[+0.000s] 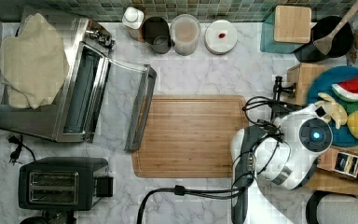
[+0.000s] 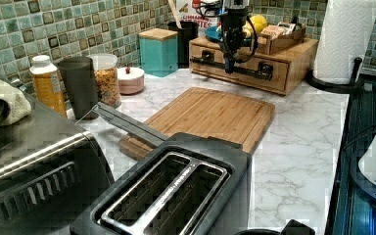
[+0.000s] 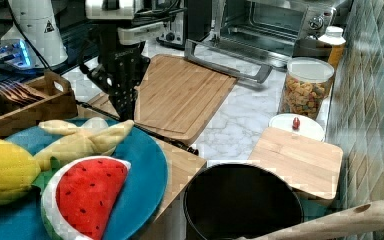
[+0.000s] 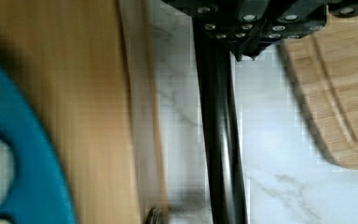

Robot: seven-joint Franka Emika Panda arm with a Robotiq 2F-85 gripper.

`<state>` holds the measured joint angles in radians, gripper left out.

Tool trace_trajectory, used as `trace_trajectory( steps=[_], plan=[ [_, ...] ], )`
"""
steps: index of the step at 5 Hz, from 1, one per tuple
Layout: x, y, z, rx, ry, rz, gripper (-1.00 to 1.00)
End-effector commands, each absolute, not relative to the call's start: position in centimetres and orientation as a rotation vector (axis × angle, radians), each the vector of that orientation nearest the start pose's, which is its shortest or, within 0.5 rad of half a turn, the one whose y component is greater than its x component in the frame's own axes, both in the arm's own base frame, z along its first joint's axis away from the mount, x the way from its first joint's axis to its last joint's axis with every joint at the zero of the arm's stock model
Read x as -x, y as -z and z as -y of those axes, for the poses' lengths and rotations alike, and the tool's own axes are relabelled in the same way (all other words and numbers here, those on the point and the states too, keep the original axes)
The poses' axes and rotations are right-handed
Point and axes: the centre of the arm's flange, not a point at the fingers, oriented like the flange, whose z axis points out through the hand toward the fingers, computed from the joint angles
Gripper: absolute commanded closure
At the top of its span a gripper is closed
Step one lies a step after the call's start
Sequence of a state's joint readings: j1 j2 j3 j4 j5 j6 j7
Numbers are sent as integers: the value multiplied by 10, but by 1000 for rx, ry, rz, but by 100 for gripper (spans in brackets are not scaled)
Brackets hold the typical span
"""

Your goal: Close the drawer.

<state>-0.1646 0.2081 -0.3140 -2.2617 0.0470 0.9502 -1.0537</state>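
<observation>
Hanging w/ tool (image 2: 229,68) at drawer (image 2: 247,66) handle (image 2: 235,70), front-center.

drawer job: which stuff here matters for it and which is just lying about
For the job:
drawer
handle
hand, down at the handle

Lying about:
cutting board
toaster oven
toaster
paper towels
teal plate with toy food
cereal jar
</observation>
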Motion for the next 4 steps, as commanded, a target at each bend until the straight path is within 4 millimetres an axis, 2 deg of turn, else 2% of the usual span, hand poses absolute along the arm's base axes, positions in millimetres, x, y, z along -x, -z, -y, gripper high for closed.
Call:
trace_trajectory(
  steps=[1,4],
  plan=[
    [-455,-371,353,3314,354,-625,100],
    [-455,-371,353,3314,354,-626,100]
  ],
)
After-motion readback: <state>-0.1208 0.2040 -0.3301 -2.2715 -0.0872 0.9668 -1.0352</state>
